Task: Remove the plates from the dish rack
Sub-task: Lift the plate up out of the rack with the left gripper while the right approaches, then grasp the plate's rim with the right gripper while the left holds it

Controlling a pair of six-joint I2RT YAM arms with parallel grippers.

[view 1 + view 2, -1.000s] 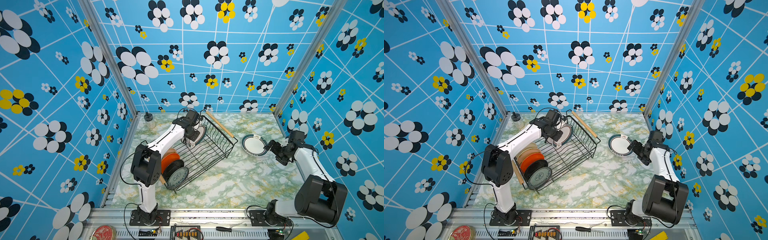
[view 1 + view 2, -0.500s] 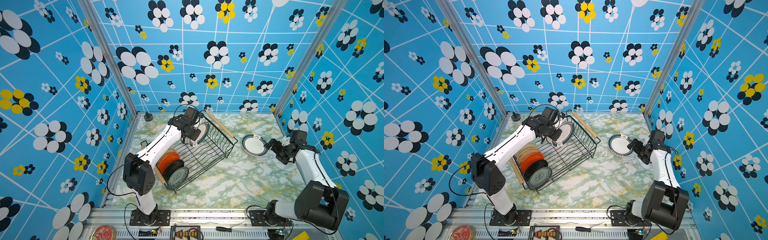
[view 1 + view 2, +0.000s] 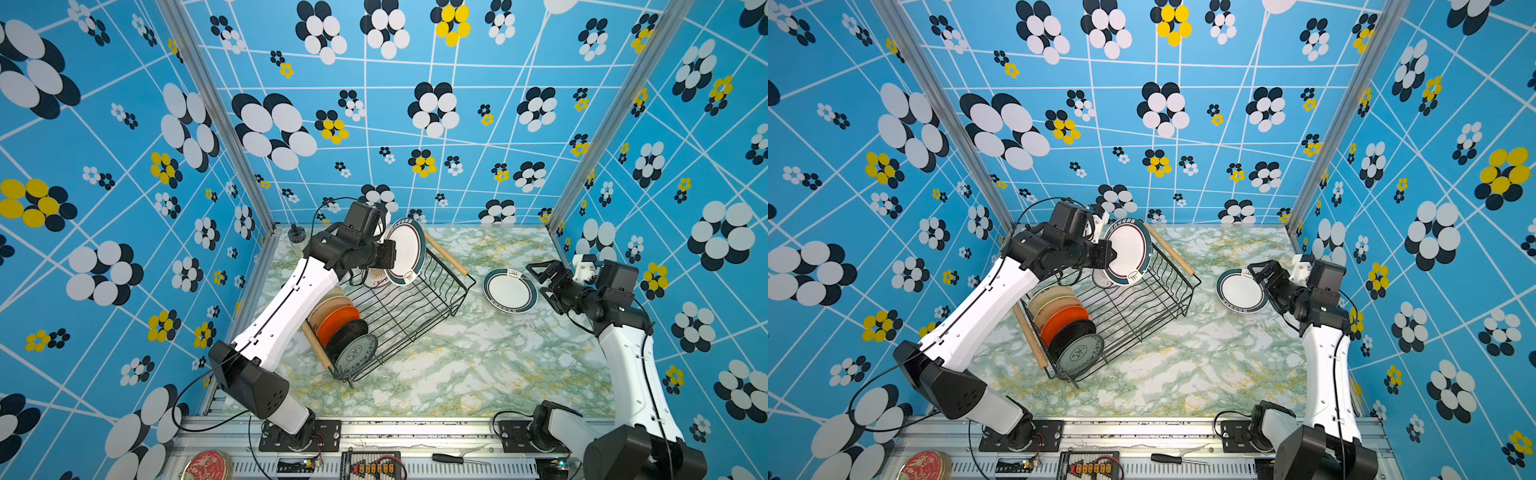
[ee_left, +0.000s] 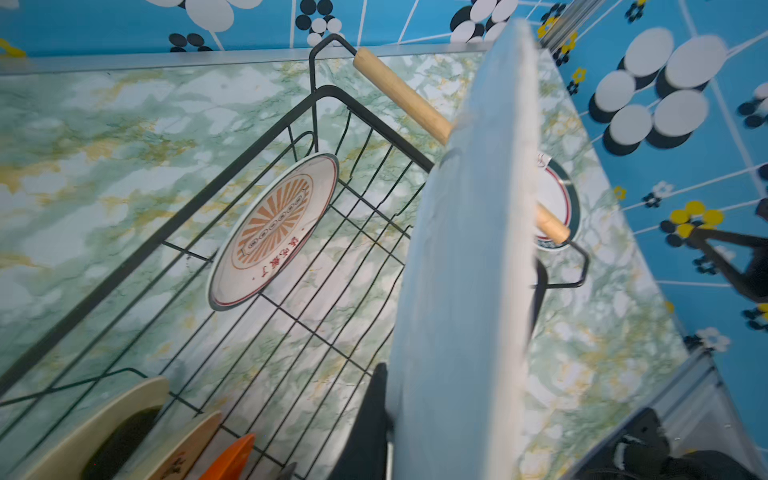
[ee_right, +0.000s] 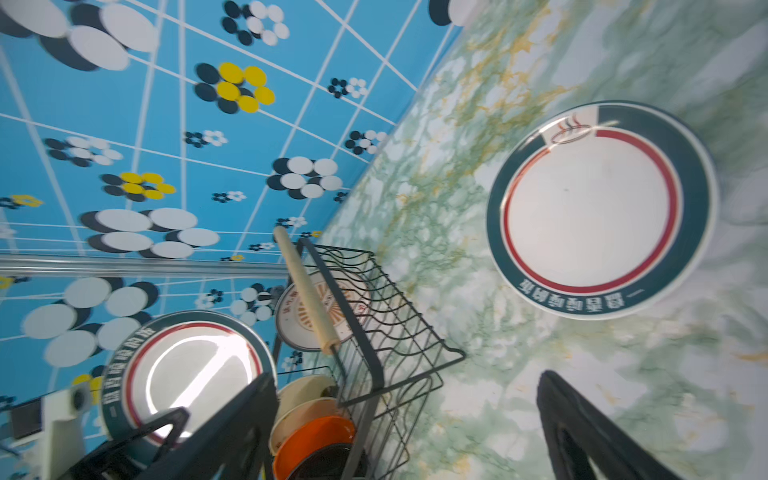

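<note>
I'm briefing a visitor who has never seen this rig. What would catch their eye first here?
Likely the blue flowered walls all round, then the dark-rimmed white plate the left end effector holds on edge over the far end of the dish rack. Its twin lies flat on the marble table beside the open right end effector.

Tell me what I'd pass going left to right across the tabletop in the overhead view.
small bottle → row of small upright plates → raised white plate → white plate lying flat → right gripper, open
</note>
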